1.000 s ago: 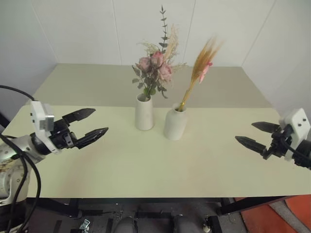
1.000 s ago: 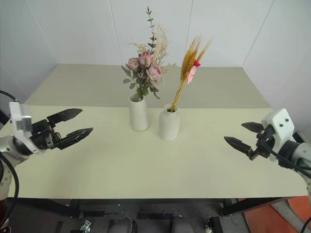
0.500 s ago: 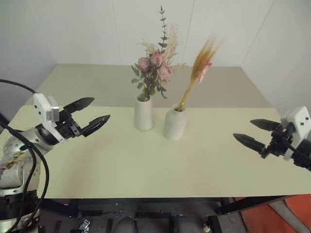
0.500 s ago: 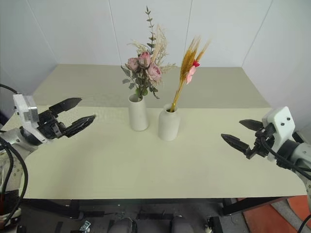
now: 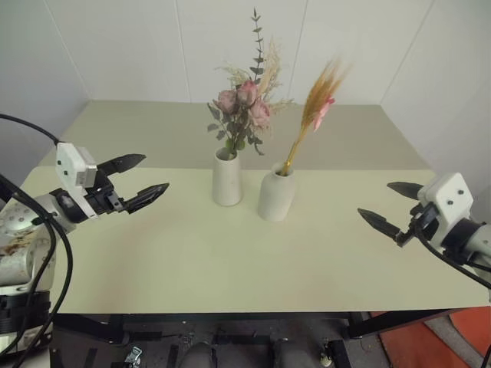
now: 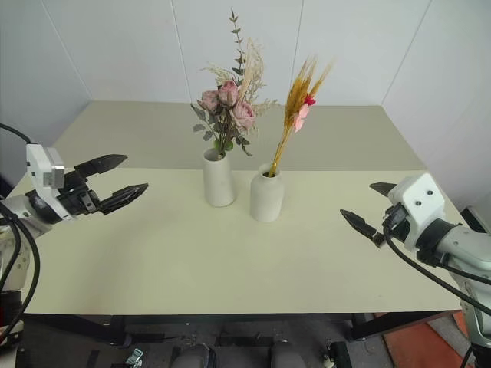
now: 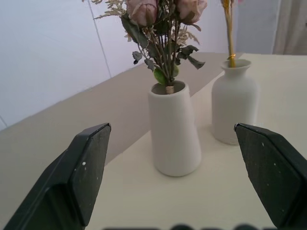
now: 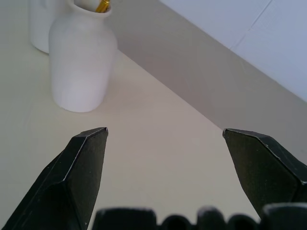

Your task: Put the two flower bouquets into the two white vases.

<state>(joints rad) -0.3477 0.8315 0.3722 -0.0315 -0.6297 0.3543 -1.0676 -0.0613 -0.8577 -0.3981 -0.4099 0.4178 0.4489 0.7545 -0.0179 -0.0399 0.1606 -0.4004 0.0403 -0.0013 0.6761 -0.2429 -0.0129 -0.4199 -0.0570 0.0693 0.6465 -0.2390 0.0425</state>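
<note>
Over the left edge of the desk [image 5: 115, 268] your left gripper [image 5: 140, 178] hangs with its black fingers spread wide and nothing between them, aimed level toward the middle. Going right, near the desk's middle, the tapered white vase [image 5: 228, 178] stands upright with the bushy bunch of pink roses [image 5: 245, 107], green leaves and cream grasses rising straight from its wide mouth. Just beside it, apart by a narrow gap, the rounded narrow-necked vase [image 5: 277, 195] holds the slim straw-yellow bunch [image 5: 314, 111], its long stems leaning to the right, golden plume and small pink flower at the top. Over the right edge your right gripper [image 5: 397, 207] is equally wide and empty, pointing back at the vases. Both vases lie well apart from either hand, roughly midway between them. You seem to have nothing left to place.
</note>
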